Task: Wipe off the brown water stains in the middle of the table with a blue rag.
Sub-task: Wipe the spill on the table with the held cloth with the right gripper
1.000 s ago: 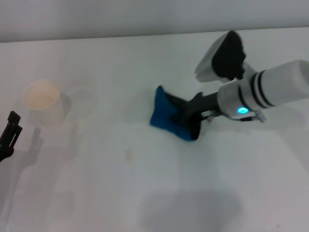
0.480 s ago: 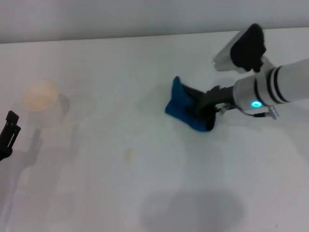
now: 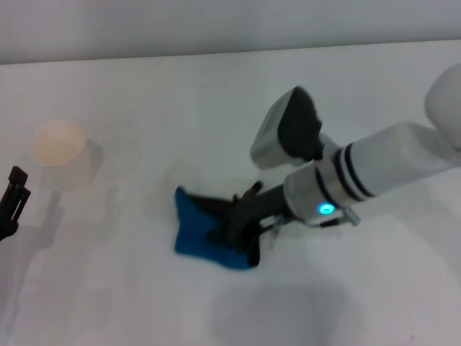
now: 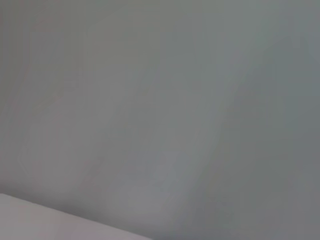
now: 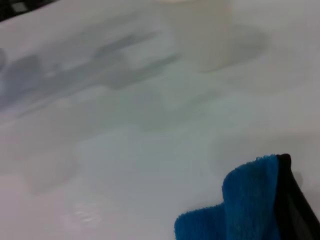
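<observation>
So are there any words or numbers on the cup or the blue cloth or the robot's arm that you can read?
None can be read.
The white paper cup: plain, no print showing.
The blue rag, shut in the right gripper: no label visible.
The right arm: black bands and a glowing blue-green light, but no letters or numbers.
The left gripper, at the table edge: no marking legible.

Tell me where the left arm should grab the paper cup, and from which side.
Judging by its pose, grip the cup across its upper wall just below the open rim, coming level from the left gripper's side: it stands upright, mouth up, clear of the rag.
</observation>
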`<act>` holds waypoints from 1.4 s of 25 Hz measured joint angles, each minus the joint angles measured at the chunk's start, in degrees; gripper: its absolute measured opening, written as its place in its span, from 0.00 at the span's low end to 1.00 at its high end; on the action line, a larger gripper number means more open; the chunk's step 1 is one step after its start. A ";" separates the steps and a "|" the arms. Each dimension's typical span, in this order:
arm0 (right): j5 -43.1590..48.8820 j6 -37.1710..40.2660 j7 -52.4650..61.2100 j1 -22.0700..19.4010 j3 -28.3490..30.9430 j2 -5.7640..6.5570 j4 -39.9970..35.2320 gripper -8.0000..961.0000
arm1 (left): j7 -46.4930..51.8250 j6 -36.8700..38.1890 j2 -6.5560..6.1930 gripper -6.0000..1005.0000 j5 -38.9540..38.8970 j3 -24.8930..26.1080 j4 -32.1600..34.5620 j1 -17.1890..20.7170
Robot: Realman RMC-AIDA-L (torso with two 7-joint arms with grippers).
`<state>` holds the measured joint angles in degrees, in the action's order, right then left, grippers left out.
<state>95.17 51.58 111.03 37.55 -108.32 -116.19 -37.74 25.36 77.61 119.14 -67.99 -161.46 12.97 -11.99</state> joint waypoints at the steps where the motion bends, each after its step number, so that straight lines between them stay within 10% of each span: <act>1: -1.07 0.49 -0.02 -0.10 -1.47 -0.03 -0.48 0.14 | 0.28 0.00 0.02 0.78 0.00 0.00 0.02 0.00; 35: -7.77 -28.63 -2.97 -2.17 -11.97 0.71 -3.49 0.16 | 1.28 -0.01 -0.03 0.78 -0.57 0.09 0.04 -0.45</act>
<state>87.41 22.95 108.06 35.38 -120.28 -115.47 -41.23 26.63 77.60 119.11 -68.56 -161.36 13.01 -12.44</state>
